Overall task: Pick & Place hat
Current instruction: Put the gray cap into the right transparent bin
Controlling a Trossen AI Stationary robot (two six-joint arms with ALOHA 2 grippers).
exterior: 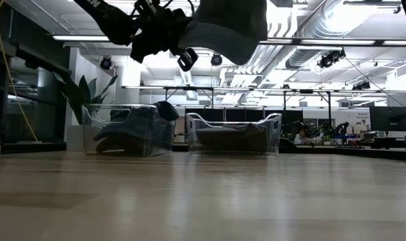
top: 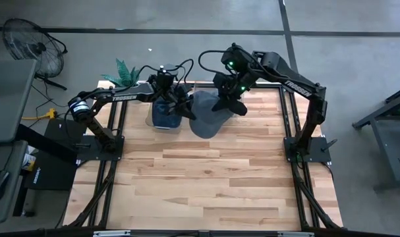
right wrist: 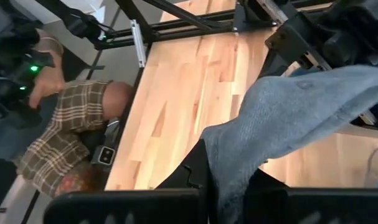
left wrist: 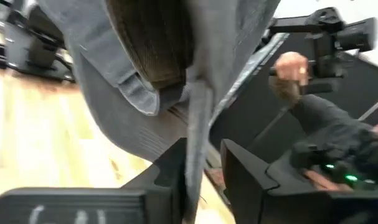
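Observation:
A grey hat (top: 206, 118) hangs high above the table's far middle, between my two grippers; in the low view the hat (exterior: 226, 27) is well clear of the table. My right gripper (top: 227, 102) is shut on it from the right. My left gripper (top: 180, 105) stands at the hat's left side, its fingers parted. In the left wrist view a hanging edge of the hat (left wrist: 195, 143) passes between them. My right gripper pinches an edge of the hat (right wrist: 229, 165) between its two fingers, coming slanting down from the table's right side. The grey cloth spreads away from the fingers and hangs clear of the table. My left gripper (left wrist: 204, 171) has the hat's edge between its parted fingers; whether a finger touches it I cannot tell.
Two clear bins stand at the table's far edge: the left bin (exterior: 126, 130) holds dark hats, the right bin (exterior: 235, 134) stands next to it. A plant (top: 124, 71) is at the far left corner. A person's plaid shorts show beyond the table.

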